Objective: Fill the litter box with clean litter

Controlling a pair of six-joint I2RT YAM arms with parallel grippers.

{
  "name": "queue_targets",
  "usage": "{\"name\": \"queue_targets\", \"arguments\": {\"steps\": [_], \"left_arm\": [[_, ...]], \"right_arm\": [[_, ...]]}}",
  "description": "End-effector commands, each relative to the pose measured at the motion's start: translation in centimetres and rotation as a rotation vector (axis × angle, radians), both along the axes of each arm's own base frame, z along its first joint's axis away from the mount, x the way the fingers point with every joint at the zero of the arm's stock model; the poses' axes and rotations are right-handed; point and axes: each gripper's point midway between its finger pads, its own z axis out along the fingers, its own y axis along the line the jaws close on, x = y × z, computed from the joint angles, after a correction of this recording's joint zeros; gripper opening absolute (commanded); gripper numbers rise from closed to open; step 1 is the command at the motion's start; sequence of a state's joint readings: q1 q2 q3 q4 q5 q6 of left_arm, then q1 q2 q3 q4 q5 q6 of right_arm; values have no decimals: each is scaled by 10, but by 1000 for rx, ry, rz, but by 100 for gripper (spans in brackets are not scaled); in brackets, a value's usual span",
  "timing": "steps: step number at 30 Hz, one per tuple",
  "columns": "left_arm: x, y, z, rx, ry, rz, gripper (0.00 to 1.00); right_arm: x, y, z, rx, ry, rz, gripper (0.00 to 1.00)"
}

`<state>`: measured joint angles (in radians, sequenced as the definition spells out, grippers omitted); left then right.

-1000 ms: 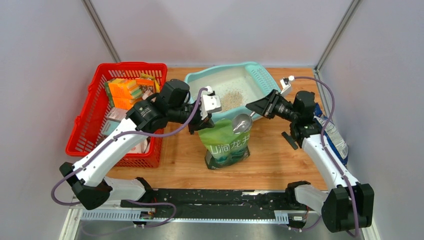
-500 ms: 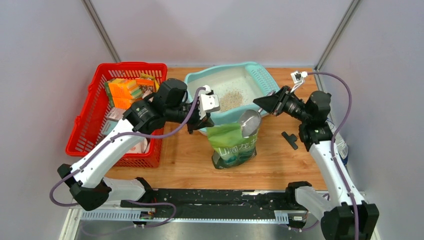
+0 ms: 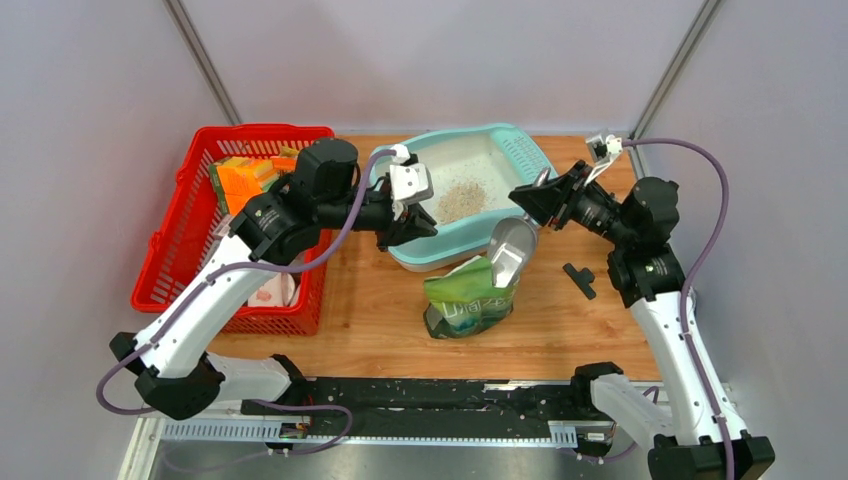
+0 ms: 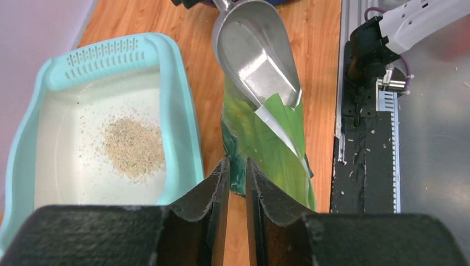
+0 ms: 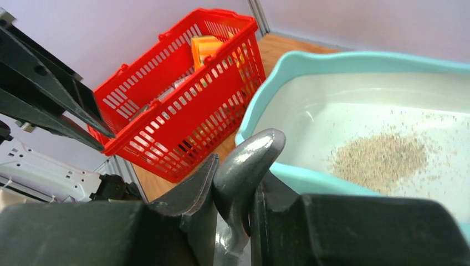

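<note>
The light-teal litter box [image 3: 512,148] stands at the back middle of the table, with a small pile of tan clean litter [image 3: 458,201] in it. My left gripper [image 3: 418,228] hovers by the box's near rim, slightly open, with nothing between its fingers [image 4: 237,162]. Below it the green bag [image 3: 468,300] slumps unheld on the wood. My right gripper [image 3: 530,200] is shut on the handle of the grey metal scoop [image 3: 509,250], whose bowl hangs over the bag's mouth. In the left wrist view the scoop [image 4: 252,52] looks empty. The right wrist view shows the handle [image 5: 246,166] clamped and the litter [image 5: 382,158] beyond.
A red mesh basket [image 3: 170,250] of sponges and packets stands at the left, close to my left arm. A small black part [image 3: 578,278] lies on the wood to the right of the bag. A black rail [image 3: 430,395] runs along the near edge. Grey walls enclose the table.
My left gripper has let go of the bag and moved up. The bag has sagged and shifted right. My right arm has raised the scoop up and to the right.
</note>
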<state>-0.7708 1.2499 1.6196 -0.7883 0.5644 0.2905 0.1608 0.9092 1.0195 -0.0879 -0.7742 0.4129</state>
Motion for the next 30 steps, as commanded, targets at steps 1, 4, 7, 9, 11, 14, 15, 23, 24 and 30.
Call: {"name": "queue_targets", "arguments": {"steps": [1,4,7,9,11,14,15,23,24,30], "left_arm": [[-1,-8,21,-73,-3,-19,24],[-3,-8,21,-73,5,-25,24],[-4,-11,23,-77,-7,-50,30],[-7,-17,29,-94,-18,-84,41],[-7,-30,29,-101,-8,-115,48],[-6,-57,25,-122,-14,-151,51],[6,-69,19,-116,-32,-127,52],[42,-123,-8,-116,-49,-53,53],[46,-130,-16,-107,-40,-50,53],[51,-148,-27,-92,-21,-34,29]], "right_arm": [[1,-2,-33,25,148,-37,0],[3,-9,-51,62,201,-87,0],[1,-9,-32,55,123,-79,0],[-3,-7,-11,45,37,-51,0],[-10,-5,13,35,-53,-18,0],[-17,-1,23,34,-78,25,0],[-18,-1,24,33,-79,25,0],[-25,-5,22,42,-105,0,0],[-25,-4,22,43,-106,-2,0],[-25,-5,19,32,-107,-13,0]]}}
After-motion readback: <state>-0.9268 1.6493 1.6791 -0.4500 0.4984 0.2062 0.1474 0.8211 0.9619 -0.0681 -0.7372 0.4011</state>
